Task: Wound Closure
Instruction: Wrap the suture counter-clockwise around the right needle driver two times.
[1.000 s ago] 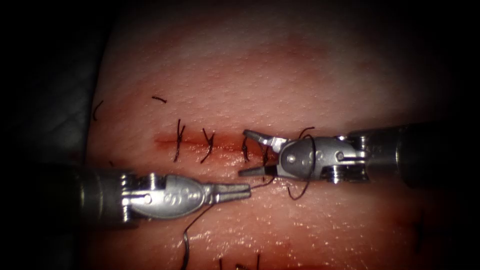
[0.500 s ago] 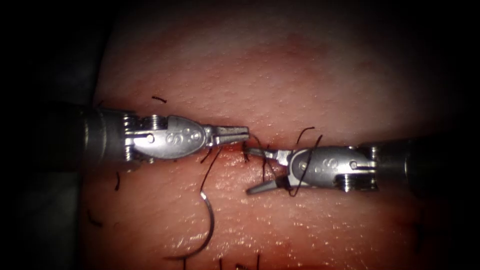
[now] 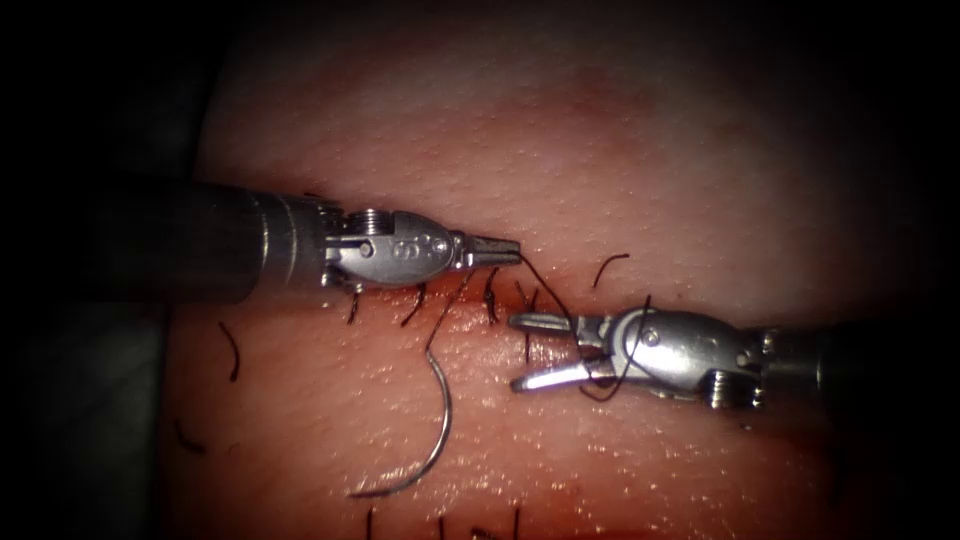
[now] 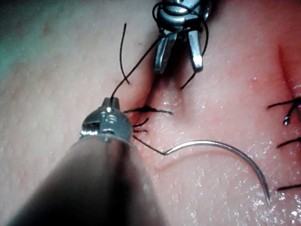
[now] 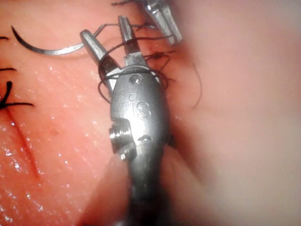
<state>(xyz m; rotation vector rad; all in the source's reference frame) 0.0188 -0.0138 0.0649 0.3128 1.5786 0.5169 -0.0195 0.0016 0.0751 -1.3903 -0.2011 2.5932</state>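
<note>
My left tool reaches in over the cut, its jaws shut on the thread just past the tip. Thread is looped around my right tool behind its open jaws, which hold nothing. The curved needle lies free on the tissue in front of the cut, held by neither tool and not in the tissue. In the left wrist view the left tool grips the thread, with the needle flat on the surface. In the right wrist view thread loops circle the right tool.
Several dark stitches cross the cut beneath the left tool and between the two tools. Cut ends of thread lie on the tissue at the left, and more at the near edge. Red fluid wets the tissue around the cut.
The left tool has risen from in front of the cut to over it and moved right, pulling thread. The needle was dragged up into view. The right tool shifted down and right.
</note>
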